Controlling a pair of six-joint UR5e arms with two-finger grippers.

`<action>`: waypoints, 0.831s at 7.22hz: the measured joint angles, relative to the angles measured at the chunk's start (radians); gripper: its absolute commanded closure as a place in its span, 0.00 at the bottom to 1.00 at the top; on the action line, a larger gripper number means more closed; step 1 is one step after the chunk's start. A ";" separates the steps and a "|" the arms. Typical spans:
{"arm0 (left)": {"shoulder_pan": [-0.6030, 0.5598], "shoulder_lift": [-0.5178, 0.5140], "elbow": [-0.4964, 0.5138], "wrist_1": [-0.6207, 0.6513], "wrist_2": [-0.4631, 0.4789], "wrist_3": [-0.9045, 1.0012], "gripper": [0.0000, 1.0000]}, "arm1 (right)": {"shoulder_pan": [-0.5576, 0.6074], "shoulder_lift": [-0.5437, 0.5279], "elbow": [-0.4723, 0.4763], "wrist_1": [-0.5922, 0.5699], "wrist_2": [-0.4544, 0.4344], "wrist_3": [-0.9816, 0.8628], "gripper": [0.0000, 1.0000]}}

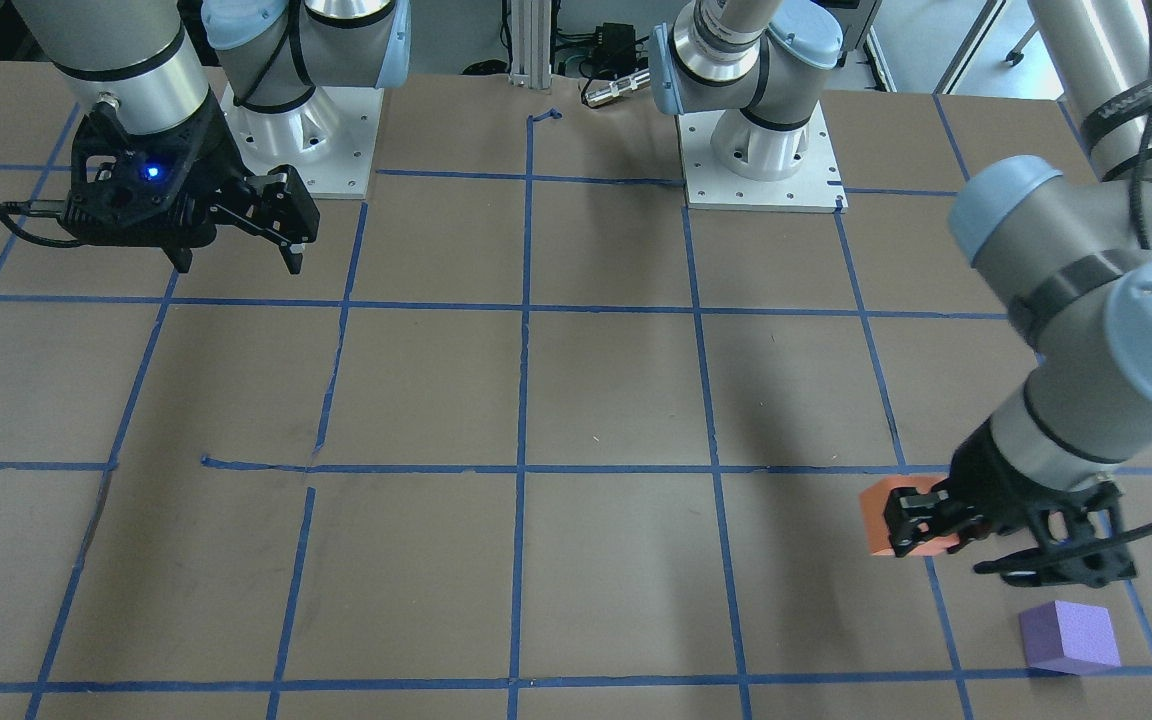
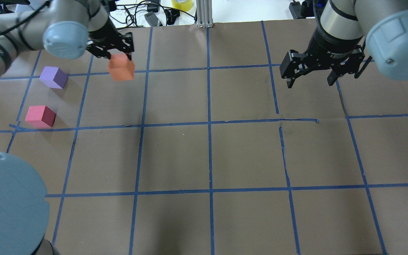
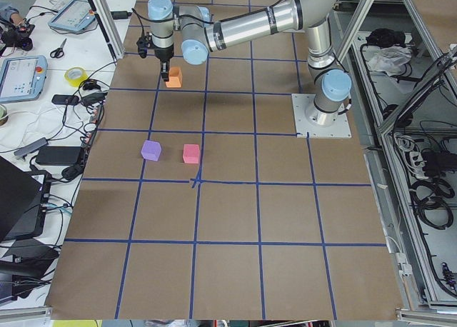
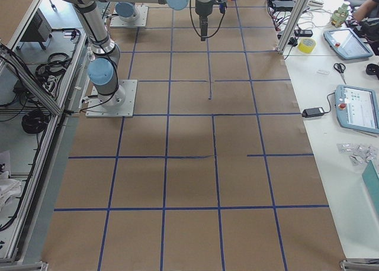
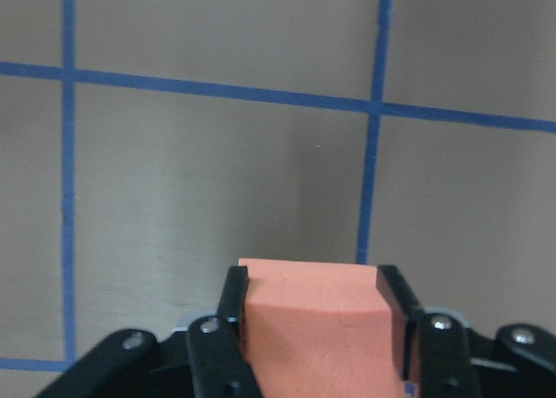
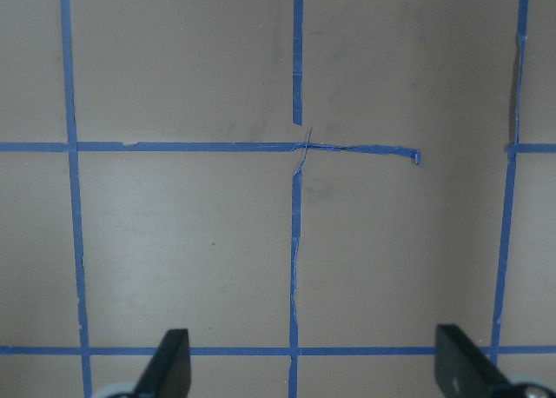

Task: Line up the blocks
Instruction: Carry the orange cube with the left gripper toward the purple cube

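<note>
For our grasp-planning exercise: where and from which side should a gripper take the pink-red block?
Come down from above and close on two opposite side faces of the pink-red block. It sits flat on the table with parallel sides, and the purple block stands apart, leaving room around it.

Overhead camera sat behind the robot [image 1: 756, 150], looking forward and down on the worktop [image 2: 246, 156]. Front camera faced it, steep. Side cameras watched from either end, farther off. Wrist cameras hung close; left one shared the orange block [image 5: 317, 328] with overhead.
</note>
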 measured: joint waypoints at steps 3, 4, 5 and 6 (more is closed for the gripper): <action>0.234 -0.033 0.007 0.004 -0.001 0.413 1.00 | 0.000 0.000 0.001 0.001 -0.001 0.000 0.00; 0.289 -0.067 0.018 0.032 -0.004 0.500 1.00 | 0.000 0.000 0.001 0.001 -0.002 0.000 0.00; 0.320 -0.109 0.041 0.074 -0.007 0.560 1.00 | 0.000 0.000 0.000 0.000 -0.002 0.000 0.00; 0.333 -0.147 0.065 0.097 -0.015 0.584 1.00 | 0.000 0.000 0.000 0.000 -0.002 0.000 0.00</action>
